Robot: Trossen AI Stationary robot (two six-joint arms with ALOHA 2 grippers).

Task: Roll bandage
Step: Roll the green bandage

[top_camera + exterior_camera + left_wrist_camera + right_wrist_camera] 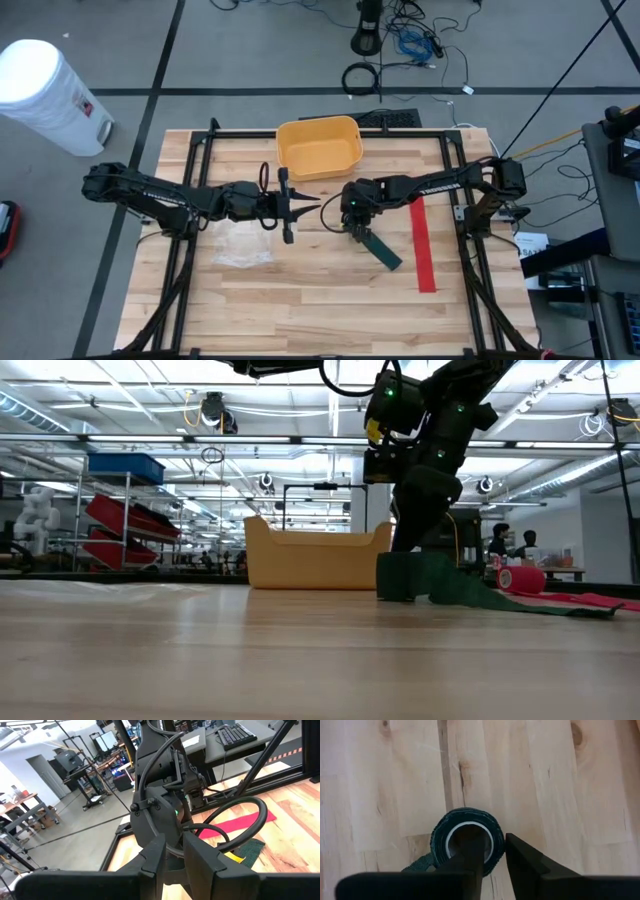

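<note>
A dark green bandage roll (440,837) with a white core stands on its end on the wooden table (300,300), near the middle. Its loose tail (386,256) lies flat, running toward the near right. My right gripper (354,226) reaches down onto the roll and is shut on it; the low view shows the roll (396,578) under it. My left gripper (305,205) hovers level just left of the right one. Its fingers (152,860) stand a narrow gap apart with nothing between them. My right gripper has one finger (470,851) down inside the roll's hollow core and the other finger (525,860) outside, with the roll's wall (496,840) between them. The fingers come steeply from above. The roll stands on the table with its tail slack.
A yellow bin (318,147) sits at the far middle. A red bandage strip (424,245) lies at the right, its rolled end (520,578) showing in the low view. A clear plastic wrapper (238,250) lies near my left arm. Free wood spreads toward the near edge.
</note>
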